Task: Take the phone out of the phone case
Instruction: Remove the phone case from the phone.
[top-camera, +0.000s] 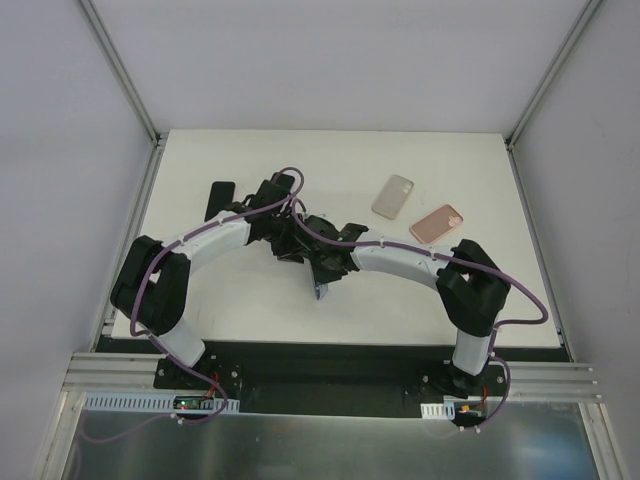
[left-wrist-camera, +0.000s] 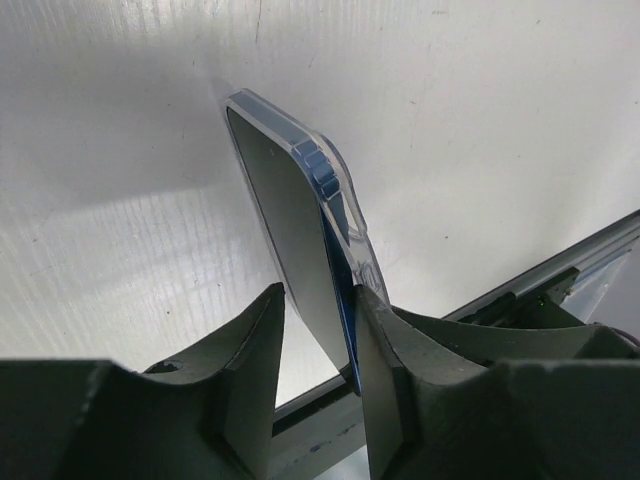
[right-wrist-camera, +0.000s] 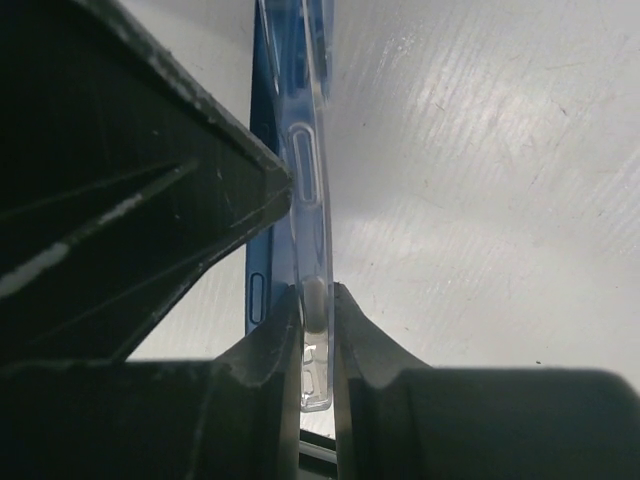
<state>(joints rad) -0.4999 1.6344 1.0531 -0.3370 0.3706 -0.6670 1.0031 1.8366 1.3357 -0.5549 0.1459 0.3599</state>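
Two grippers share it: our right gripper (right-wrist-camera: 314, 297) pinches the case (right-wrist-camera: 308, 170); the left gripper (left-wrist-camera: 320, 300) straddles the phone (left-wrist-camera: 280, 200), and we cannot tell whether it clamps.

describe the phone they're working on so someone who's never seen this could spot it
On the white table, look to the middle where the two arms meet. The blue phone in a clear case is up on edge between the left gripper and right gripper. The beige case, pink case and black item lie flat farther back; only it is blue.
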